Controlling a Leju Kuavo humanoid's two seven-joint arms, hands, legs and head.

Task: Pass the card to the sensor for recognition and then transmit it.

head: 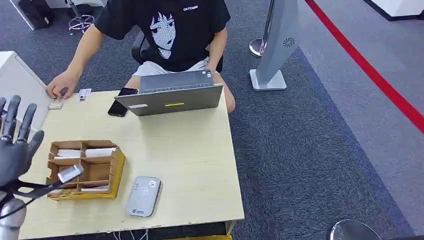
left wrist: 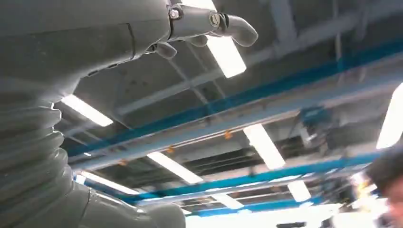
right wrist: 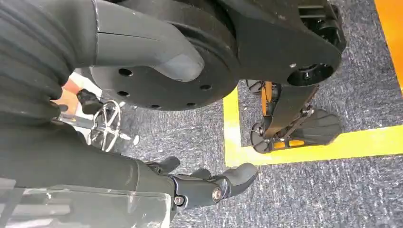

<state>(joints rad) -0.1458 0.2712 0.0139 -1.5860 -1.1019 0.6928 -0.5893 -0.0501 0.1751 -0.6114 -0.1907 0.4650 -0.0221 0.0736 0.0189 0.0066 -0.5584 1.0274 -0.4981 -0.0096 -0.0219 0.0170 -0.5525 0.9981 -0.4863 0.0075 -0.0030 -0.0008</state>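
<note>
White cards lie in a cardboard divider box on the table's near left. The grey sensor pad lies flat just right of the box, near the front edge. My left hand is raised at the table's left edge, fingers spread and nothing in it; its wrist camera reaches over the box. In the left wrist view the fingers point up at the ceiling, holding nothing. My right hand hangs over the carpet with fingers loosely apart and nothing in it.
A person in a black shirt sits across the table behind an open laptop, one hand resting by two small cards at the far left corner. A black phone lies beside the laptop. A grey stand rises at the right.
</note>
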